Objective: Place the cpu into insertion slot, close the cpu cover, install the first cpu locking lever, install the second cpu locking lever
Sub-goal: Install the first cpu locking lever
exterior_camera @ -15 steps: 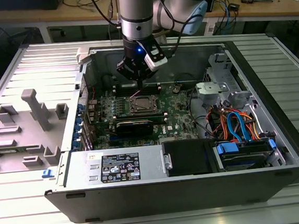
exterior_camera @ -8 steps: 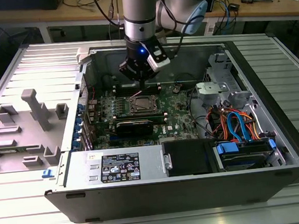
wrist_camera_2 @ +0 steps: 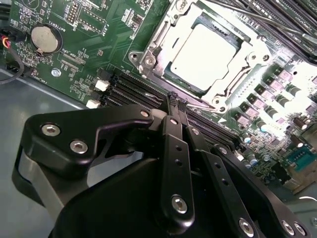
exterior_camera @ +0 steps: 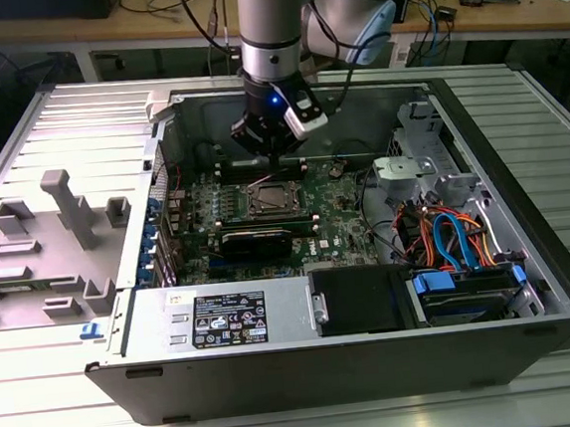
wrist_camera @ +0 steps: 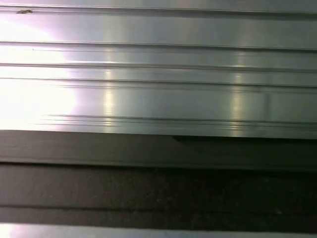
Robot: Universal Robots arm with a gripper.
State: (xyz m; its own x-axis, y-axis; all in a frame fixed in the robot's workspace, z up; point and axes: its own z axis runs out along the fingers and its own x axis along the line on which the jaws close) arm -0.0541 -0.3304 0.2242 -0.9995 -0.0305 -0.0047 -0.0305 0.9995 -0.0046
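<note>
1. Sitting open on the ribbed table, the computer case (exterior_camera: 378, 365) exposes the green circuit board (wrist_camera_2: 89, 29) inside.
2. The gripper (wrist_camera_2: 176, 101) hangs low over the long black memory slots (wrist_camera_2: 133, 89). Its fingers are pressed together at the tips, with nothing visible between them.
3. The insertion slot (wrist_camera_2: 174, 78) lies just past those fingertips, on the far side of the memory slots. In the exterior view it sits nearer the camera than the gripper.
4. The cpu cover (wrist_camera_2: 153, 49) appears to lie flat on the slot. Its near edge runs parallel to the memory slots, so it lies crosswise to the fingers' reach.
5. The cpu (wrist_camera_2: 203, 57) is seated in the slot, and its silver top shows through the cover's window.
6. Whether either locking lever is latched cannot be told.
</note>
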